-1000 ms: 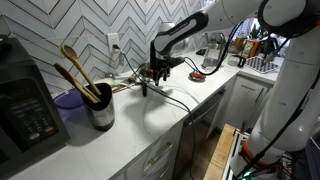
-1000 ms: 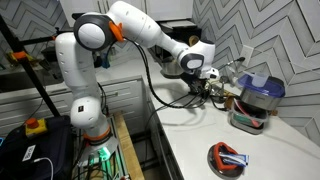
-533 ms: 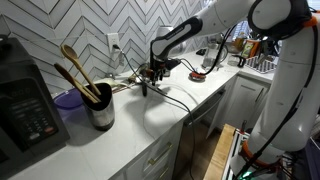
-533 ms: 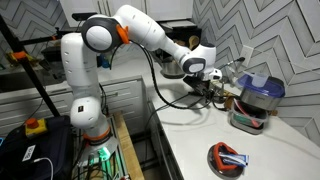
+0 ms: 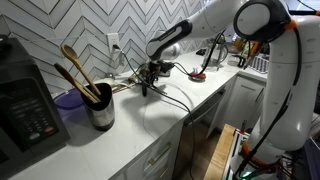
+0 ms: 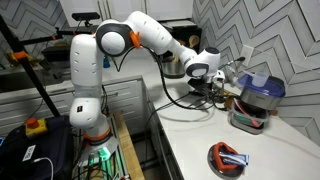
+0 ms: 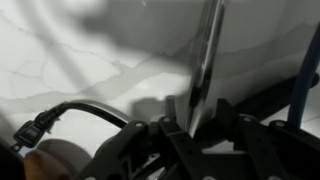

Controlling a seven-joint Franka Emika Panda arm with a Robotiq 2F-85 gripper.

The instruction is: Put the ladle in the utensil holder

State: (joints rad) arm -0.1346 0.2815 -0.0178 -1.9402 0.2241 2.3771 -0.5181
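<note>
Below the gripper (image 5: 148,78) lies the white countertop (image 5: 150,128), and the main risk lies in the carry across it. The utensil holder (image 5: 101,112) stands well off to one side of the hand. It holds two wooden spoons (image 5: 69,52) that lean out past its rim, so a ladle brought in low or tilted could knock them or tip the canister. The ladle (image 7: 207,60) sits between the fingers, which are still closing on its slim dark handle. If the hold is near one end, as it seems, the long free part could pivot in the jaws or slip down to the counter under the hand. A black cable (image 7: 75,108) runs just beside the hand and might catch on the handle as it swings across. Much is hard to read. The wrist view is dark and blurred, and the fingertips merge with shadow, so contact with the handle is a judgement, not something plainly seen. The ladle's round bowl shows in no view. In both exterior views the ladle is only a thin dark streak under the hand. The spoons leave most of the holder's opening clear, so there is room left.
</note>
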